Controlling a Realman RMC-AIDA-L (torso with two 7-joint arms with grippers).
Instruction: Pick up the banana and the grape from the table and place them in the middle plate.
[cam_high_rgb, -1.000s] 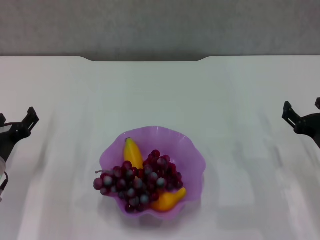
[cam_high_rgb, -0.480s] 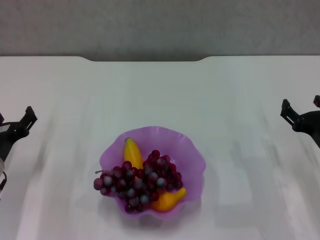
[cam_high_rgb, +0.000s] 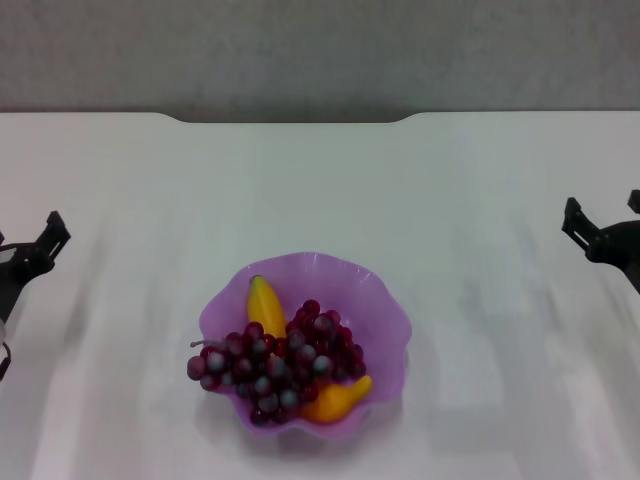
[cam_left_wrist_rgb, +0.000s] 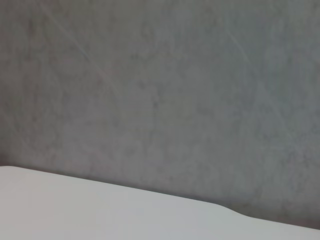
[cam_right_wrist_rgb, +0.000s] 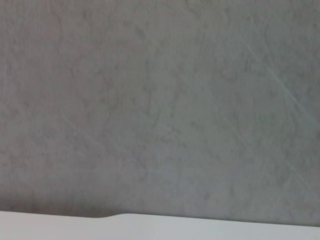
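We see the banana (cam_high_rgb: 265, 304) and grape (cam_high_rgb: 275, 365) in the plate (cam_high_rgb: 385, 310) at lower centre, well apart from both empty, spread grippers, left (cam_high_rgb: 28, 243) and right (cam_high_rgb: 603, 213), at the frame's edges.

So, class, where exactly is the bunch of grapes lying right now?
In the head view, the grape bunch lies inside the middle plate, draped across the banana, near the table's front centre.
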